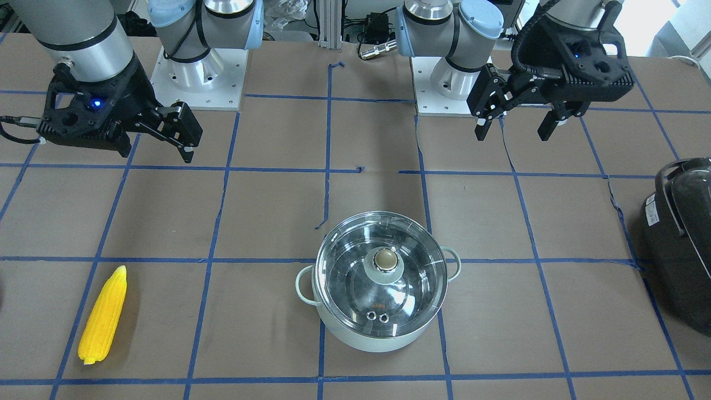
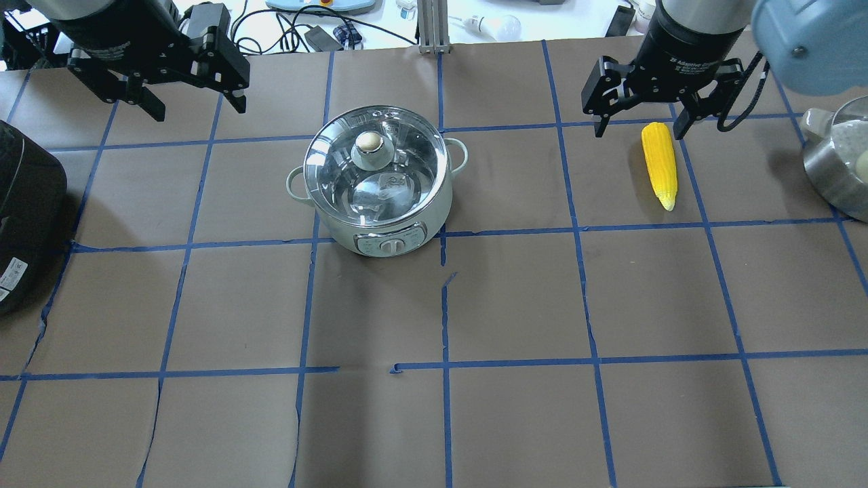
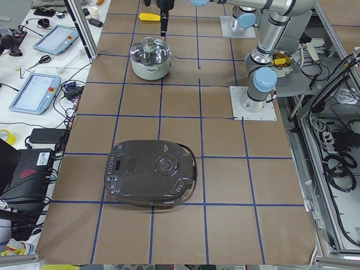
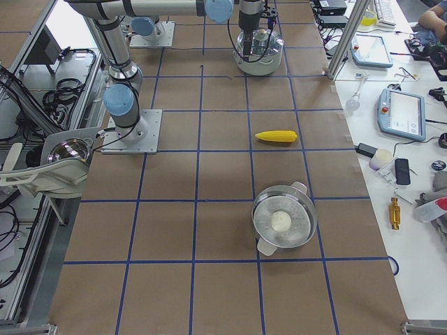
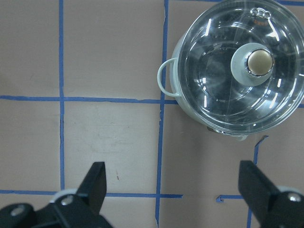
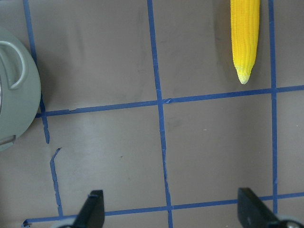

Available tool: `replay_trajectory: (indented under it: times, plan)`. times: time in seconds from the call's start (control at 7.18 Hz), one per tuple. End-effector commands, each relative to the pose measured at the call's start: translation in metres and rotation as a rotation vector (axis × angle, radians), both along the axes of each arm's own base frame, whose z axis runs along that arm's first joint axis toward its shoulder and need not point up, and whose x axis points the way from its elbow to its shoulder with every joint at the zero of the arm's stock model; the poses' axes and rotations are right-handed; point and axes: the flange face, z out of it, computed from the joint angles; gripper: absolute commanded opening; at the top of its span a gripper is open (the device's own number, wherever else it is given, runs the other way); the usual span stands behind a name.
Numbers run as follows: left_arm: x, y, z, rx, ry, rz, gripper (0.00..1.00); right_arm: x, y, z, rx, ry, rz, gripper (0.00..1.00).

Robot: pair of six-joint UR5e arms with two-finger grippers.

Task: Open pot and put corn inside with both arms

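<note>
**Positions.** The round pale mint-green pot with a steel interior (image 2: pixel 378 203) stands upright on the brown table marked with a blue tape grid (image 2: pixel 515 298), near the middle. Its domed glass lid (image 5: pixel 223 90) is seated and closed. The bright yellow tapered corn cob (image 2: pixel 659 165) lies flat, well apart from the pot on the robot's right side, with its tip pointing toward the robot.

**Grippers.** The left gripper (image 2: pixel 201 108) hangs above the table on the robot's side of the pot with its jaws spread wide and nothing between them. The right gripper (image 2: pixel 638 133) hovers over bare table near the cob, likewise spread and empty. Neither touches anything.

**Handling, lid (judgement).**
- The glass is rigid, smooth and breakable, and probably the heaviest item to be lifted.
- The rim offers no purchase, so the only sensible hold is the round metal knob (image 5: pixel 260 61) at its centre.
- The knob is shiny and likely slippery, so the fingers should close low on its neck, squarely.
- The lift should be straight up to avoid dragging the lid on the rim.

**Handling, corn (judgement).**
- It looks like a light, stiff plastic replica, and the kernel rows give some texture for grip.
- The taper means a pinch near the tip could squirt it out.
- The better hold is across the thick mid-section, with the jaws perpendicular to its length.
- The cob is shorter than the pot is wide, so it should go in lying flat.
</note>
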Motion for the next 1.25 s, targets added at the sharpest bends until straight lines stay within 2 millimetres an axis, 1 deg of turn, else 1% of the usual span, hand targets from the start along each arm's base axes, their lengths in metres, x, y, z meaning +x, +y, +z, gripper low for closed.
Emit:
replay_trajectory:
  times: [0.0, 0.14, 0.28, 0.42, 0.56, 0.7, 0.84, 0.97, 1.11]
  plan:
    - [-0.063, -0.055, -0.054, -0.031, 0.072, 0.008, 0.97, -0.002, 0.005, 0.012, -0.017, 0.015, -0.002, 1.00]
    - [-0.094, -0.067, -0.090, 0.012, 0.076, 0.028, 0.98, -0.001, 0.007, 0.011, -0.014, 0.006, -0.009, 1.00]
    - [-0.113, -0.080, -0.122, 0.031, 0.080, 0.040, 0.99, -0.007, 0.009, 0.007, 0.012, 0.018, -0.017, 1.00]
    - [-0.121, -0.092, -0.153, 0.025, 0.081, 0.012, 1.00, -0.008, 0.007, 0.004, 0.024, 0.010, -0.029, 1.00]
    - [-0.123, -0.090, -0.193, 0.082, 0.066, -0.009, 1.00, -0.018, -0.011, -0.012, 0.025, 0.007, -0.036, 1.00]
    - [-0.124, -0.097, -0.201, 0.006, 0.071, -0.056, 1.00, -0.037, -0.036, -0.026, -0.019, 0.023, -0.067, 1.00]
    - [-0.124, -0.100, -0.202, -0.002, 0.072, -0.047, 1.00, -0.066, -0.048, -0.042, 0.003, 0.025, -0.113, 1.00]
    - [-0.125, -0.099, -0.201, 0.000, 0.074, -0.046, 0.99, -0.101, -0.061, -0.067, 0.018, 0.016, -0.171, 1.00]
    - [-0.125, -0.098, -0.202, 0.004, 0.071, -0.046, 0.98, -0.125, -0.075, -0.102, 0.007, 0.019, -0.160, 1.00]
